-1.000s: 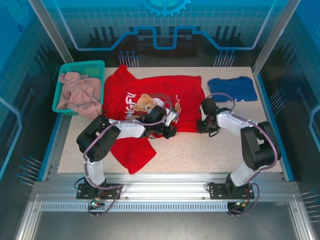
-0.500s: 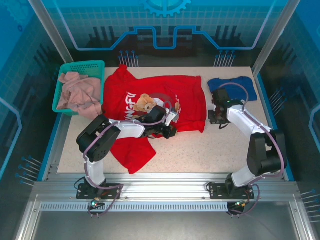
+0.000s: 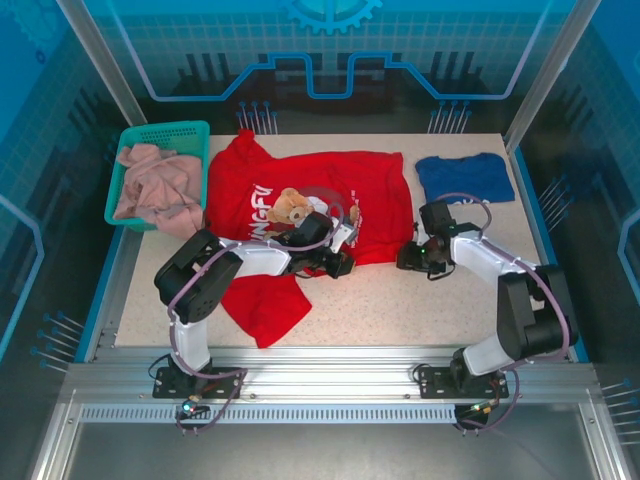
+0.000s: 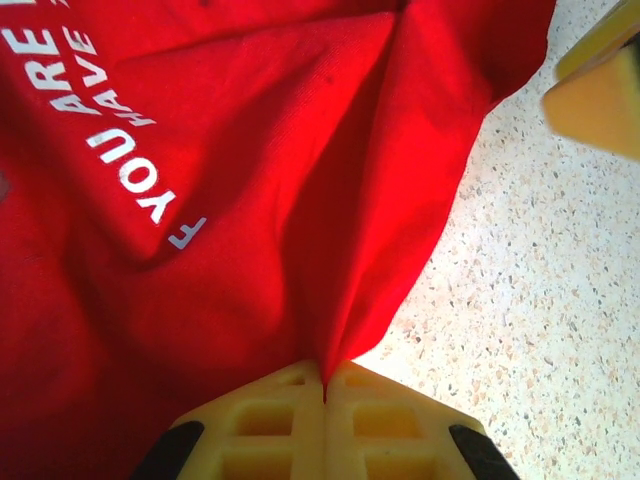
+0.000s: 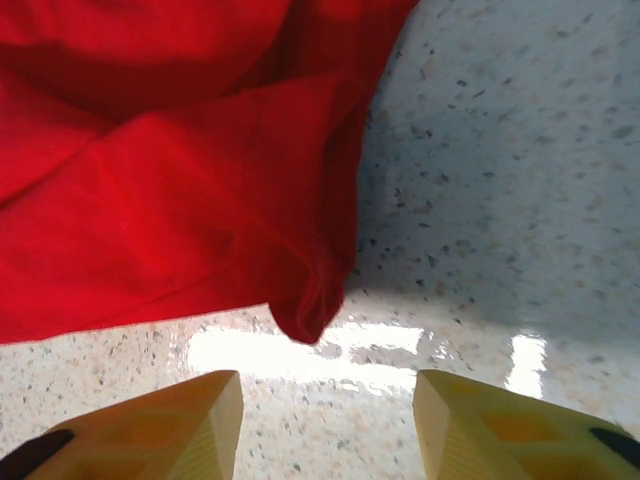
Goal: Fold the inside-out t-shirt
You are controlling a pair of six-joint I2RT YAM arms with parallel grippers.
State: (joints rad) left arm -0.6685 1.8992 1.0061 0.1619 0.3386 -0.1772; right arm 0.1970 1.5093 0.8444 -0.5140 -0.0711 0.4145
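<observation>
Left end effector is clamped shut on a pinched-up ridge of the red t-shirt, right at its near edge. The right end effector is spread wide with nothing in it, and a hem corner lies just ahead of its tips. The tee is centre-left on the surface, with its long axis left to right in the frame, hem to the right, and sleeves poking toward top and bottom. It's bright red and wrinkly, with white lettering and a teddy bear print.
</observation>
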